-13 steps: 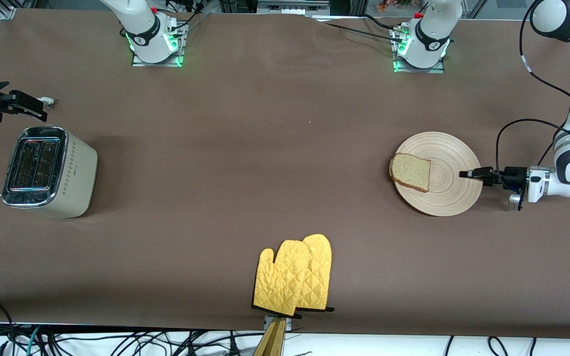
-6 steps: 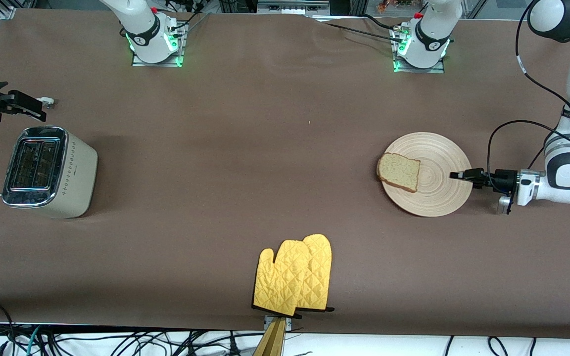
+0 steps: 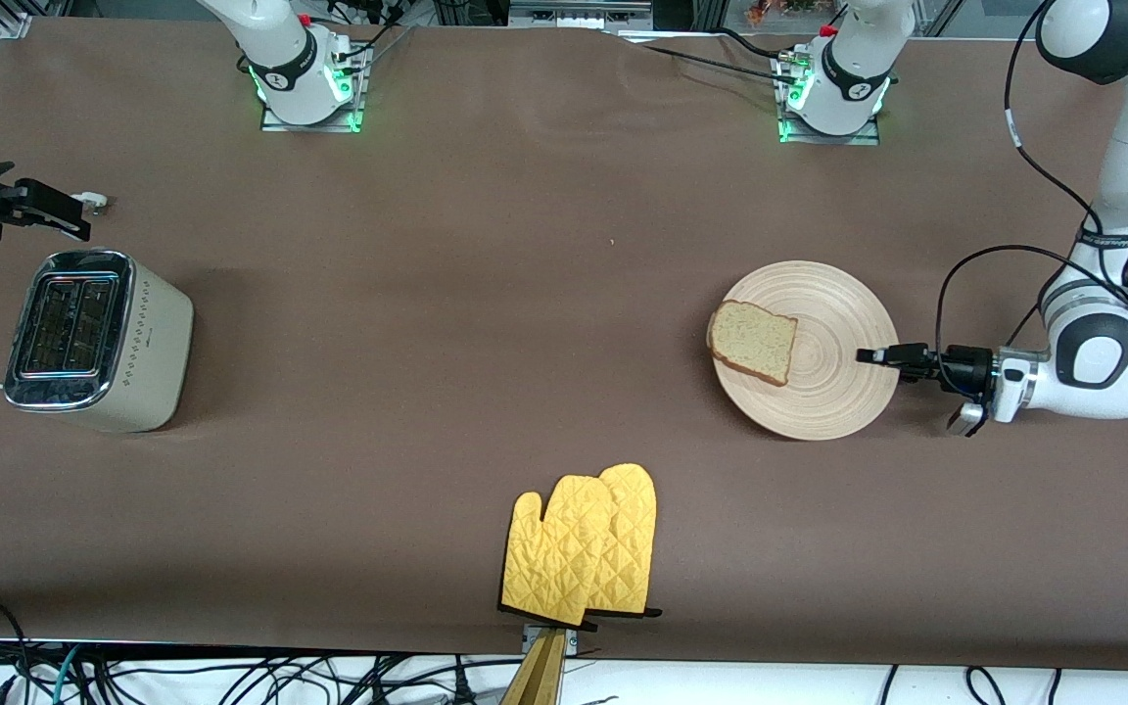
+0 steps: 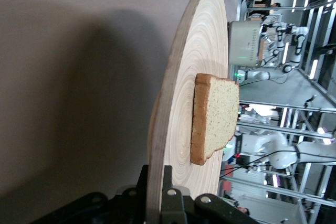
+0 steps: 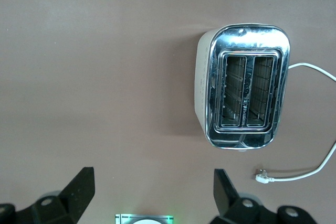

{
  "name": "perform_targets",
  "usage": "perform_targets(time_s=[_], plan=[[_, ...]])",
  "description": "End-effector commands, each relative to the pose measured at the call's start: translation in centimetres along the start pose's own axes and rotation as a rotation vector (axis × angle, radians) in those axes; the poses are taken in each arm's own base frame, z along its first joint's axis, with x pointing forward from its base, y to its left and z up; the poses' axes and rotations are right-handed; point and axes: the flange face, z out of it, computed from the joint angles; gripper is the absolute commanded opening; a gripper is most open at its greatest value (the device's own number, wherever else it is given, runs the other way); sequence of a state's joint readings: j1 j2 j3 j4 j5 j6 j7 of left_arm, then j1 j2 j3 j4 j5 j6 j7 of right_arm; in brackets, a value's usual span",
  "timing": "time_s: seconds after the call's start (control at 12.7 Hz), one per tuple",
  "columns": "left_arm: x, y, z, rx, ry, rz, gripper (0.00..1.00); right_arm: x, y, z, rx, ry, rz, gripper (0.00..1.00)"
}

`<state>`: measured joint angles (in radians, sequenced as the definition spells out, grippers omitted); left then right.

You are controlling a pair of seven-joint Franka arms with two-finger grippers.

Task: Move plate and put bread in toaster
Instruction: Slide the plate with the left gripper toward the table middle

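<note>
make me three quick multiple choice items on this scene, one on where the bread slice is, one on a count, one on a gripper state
1. Where does the square brown bread slice lie?
A. on the round pale wooden plate
B. in the toaster
C. on the mitts

2. How many slots has the cream-white chrome-topped toaster?
A. one
B. two
C. four

3. The left gripper is:
A. open above the plate
B. shut on the plate's rim
C. holding the bread

Answers: 1 A, the slice rests on the plate; 2 B, the right wrist view shows two slots; 3 B, its fingers clamp the rim.
</note>
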<state>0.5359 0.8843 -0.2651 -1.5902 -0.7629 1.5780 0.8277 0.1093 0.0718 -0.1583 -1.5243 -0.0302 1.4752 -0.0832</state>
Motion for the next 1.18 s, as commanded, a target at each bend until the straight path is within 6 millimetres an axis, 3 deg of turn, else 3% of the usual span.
perform_targets(time_s=[0.0,0.47,0.71,0.87,1.1], plan=[[3.2,4.1,5.3,-0.069,-0.033,-0.015,0.0,-0.3,0.2,-0.7,0.011,0.0,-0.003,1.0],[8.7,12.1,18.9,0.038,-0.045,0.005,0.0,-0.3,0.5,-0.6,0.012,0.0,0.001,1.0],[9.9,14.5,27.5,0.034,-0.021,-0.03,0.0,-0.3,1.1,-0.4,0.012,-0.001,0.013,1.0],[9.9,15.3,32.2,0.043,-0.01,-0.038,0.0,0.1,1.1,-0.5,0.006,0.017,0.018,1.0],[9.0,14.3,38.5,0.04,-0.004,-0.08,0.0,0.1,0.7,-0.4,-0.008,0.009,0.018,1.0]])
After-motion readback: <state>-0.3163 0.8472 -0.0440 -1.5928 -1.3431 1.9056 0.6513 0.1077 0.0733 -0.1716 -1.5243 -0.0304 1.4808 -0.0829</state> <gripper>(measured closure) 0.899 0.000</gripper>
